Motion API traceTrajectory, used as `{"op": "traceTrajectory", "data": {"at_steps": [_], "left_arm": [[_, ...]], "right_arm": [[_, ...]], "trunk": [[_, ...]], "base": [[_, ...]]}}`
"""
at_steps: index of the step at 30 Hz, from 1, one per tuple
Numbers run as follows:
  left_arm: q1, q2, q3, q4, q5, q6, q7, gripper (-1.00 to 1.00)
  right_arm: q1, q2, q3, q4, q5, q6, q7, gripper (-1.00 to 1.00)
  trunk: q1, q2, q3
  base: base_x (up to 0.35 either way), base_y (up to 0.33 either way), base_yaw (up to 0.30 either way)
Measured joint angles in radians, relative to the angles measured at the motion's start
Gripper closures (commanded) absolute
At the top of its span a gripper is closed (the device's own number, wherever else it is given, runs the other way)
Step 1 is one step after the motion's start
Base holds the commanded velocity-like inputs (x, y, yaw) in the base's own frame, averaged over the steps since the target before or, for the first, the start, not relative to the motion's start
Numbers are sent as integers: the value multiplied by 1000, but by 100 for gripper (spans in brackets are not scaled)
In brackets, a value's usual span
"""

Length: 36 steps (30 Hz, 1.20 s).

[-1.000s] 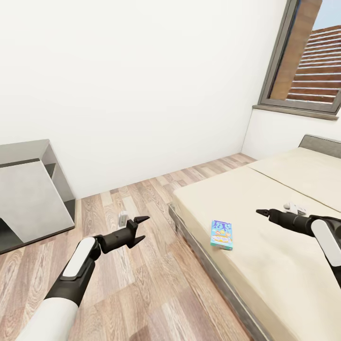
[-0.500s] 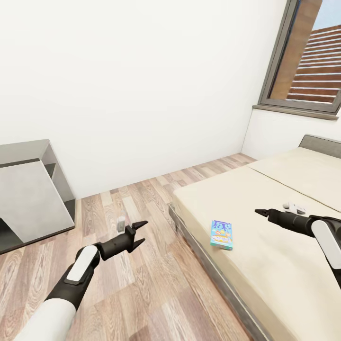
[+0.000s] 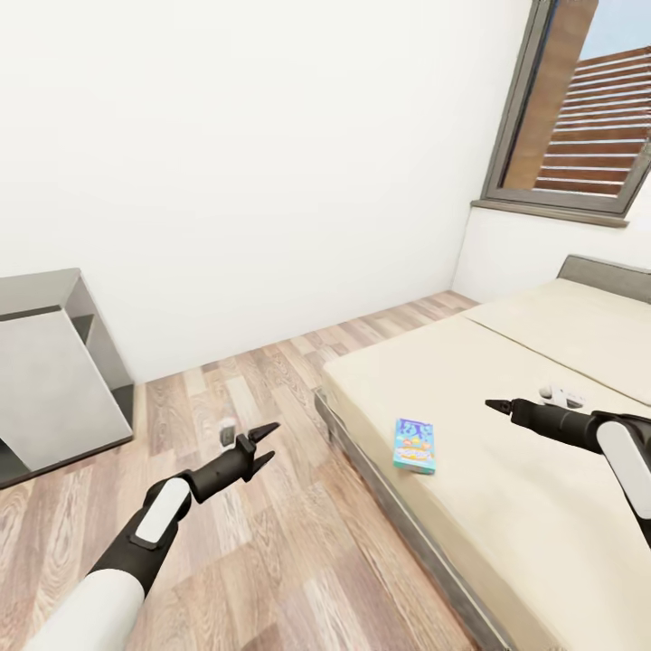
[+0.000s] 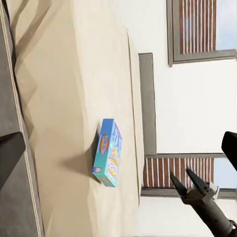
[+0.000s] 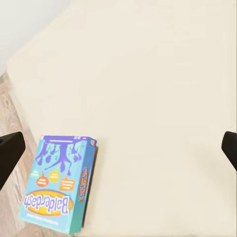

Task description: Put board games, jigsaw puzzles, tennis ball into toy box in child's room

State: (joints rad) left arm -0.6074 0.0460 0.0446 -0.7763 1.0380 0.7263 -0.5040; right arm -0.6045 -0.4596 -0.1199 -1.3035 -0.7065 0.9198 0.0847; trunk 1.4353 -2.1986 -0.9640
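The right gripper (image 3: 493, 404) hovers above the bed (image 3: 542, 506) with its fingers spread apart and nothing between them; in the right wrist view the two dark fingertips (image 5: 10, 153) stand at opposite edges of the picture, wide of each other. The left gripper (image 3: 262, 438) hangs over the wood-plank floor (image 3: 298, 542), its fingers also released and empty.

One board game (image 3: 414, 445) is in sight: a small blue-purple "Balderdash" box lying flat and face up on the beige mattress, near the bed's foot edge and closer to its foot corner than to the headboard. It lies between the two grippers, nearer the right one, touching neither.

Judging by its look, the box is light, stiff cardboard with a slick printed face, and thin. Lying flat, it gives little to pinch from above; the fingers would best close across its narrower width, on the two long side edges, pressing slightly into the soft mattress to get under them.

Count here: one game box, two empty grippers, one bed
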Motion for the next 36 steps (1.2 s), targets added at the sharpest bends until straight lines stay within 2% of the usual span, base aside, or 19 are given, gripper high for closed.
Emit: {"op": "traceTrajectory", "data": {"at_steps": [4, 10, 14, 25, 36], "left_arm": [[-2, -1, -1, 16, -12, -12, -5, -100], [-26, -1, -1, 83, -34, -50, 51, -100], [-38, -1, -2, 116, -39, -79, 64, -100], [-48, -3, -4, 145, -44, -111, 24, -100], [-44, -2, 2, 148, -36, -115, 2, -100]], "right_arm": [[4, 0, -1, -9, 0, 1, 0, -100], [7, 0, -1, -16, 1, 2, 0, -100], [8, -1, -2, -17, 0, 2, 0, -100], [9, -2, -10, -19, 0, 2, 0, -100], [9, -2, -14, -19, 2, 2, 0, -100]], "trunk": [[0, 0, 0], [0, 0, 0], [0, 0, 0], [0, 0, 0], [0, 0, 0]], "base": [[0, 0, -239], [0, 0, -264], [0, 0, -275], [0, 0, -273], [0, 0, -97]]}}
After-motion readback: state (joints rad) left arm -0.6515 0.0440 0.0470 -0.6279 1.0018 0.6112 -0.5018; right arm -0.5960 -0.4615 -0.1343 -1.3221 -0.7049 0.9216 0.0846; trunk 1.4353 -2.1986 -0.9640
